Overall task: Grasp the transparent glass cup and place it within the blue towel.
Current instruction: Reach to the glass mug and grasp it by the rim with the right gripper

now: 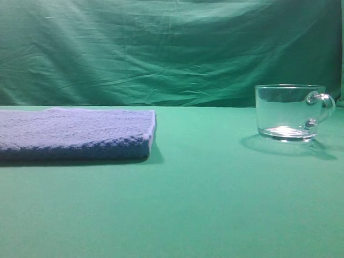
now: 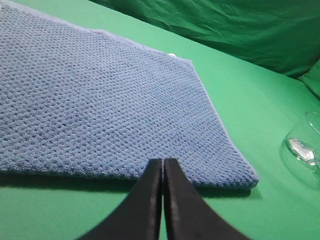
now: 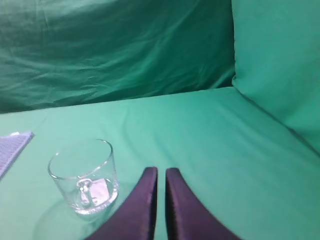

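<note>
The transparent glass cup (image 1: pixel 287 113) stands upright on the green table at the right, its loop handle (image 1: pixel 322 105) turned to the right. The blue towel (image 1: pixel 75 134) lies flat at the left, a wide gap apart from the cup. Neither gripper shows in the exterior high view. In the left wrist view my left gripper (image 2: pixel 163 160) is shut and empty, hovering by the towel's (image 2: pixel 100 100) near edge, with the cup (image 2: pixel 305 145) at the far right. In the right wrist view my right gripper (image 3: pixel 161 170) is shut on nothing, just right of the cup (image 3: pixel 85 175), whose handle faces the camera.
Wrinkled green cloth (image 1: pixel 161 48) hangs as a backdrop behind the table (image 1: pixel 204 204). A raised fold of green cloth (image 3: pixel 280 65) rises at the right of the right wrist view. A corner of the towel (image 3: pixel 12 147) shows at its left edge.
</note>
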You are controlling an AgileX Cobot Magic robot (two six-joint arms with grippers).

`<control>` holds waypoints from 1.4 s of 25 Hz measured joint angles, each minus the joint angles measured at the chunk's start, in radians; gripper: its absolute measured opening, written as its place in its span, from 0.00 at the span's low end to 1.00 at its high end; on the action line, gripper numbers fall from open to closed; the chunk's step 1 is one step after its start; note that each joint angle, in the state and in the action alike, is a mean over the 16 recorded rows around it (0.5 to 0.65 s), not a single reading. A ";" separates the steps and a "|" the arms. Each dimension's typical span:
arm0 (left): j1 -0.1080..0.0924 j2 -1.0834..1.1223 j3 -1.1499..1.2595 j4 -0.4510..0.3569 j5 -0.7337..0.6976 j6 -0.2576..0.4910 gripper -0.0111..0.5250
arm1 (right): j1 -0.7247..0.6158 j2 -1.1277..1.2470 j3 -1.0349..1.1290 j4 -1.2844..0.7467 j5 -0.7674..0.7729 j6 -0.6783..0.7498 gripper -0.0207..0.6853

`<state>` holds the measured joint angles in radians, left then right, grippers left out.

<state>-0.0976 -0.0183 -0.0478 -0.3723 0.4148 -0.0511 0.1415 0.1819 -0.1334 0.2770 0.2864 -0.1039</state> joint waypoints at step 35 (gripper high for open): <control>0.000 0.000 0.000 0.000 0.000 0.000 0.02 | 0.071 1.252 -0.740 0.015 0.452 -0.320 0.89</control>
<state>-0.0976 -0.0183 -0.0478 -0.3723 0.4148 -0.0511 0.2125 1.4344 -0.8731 0.2917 0.7384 -0.4236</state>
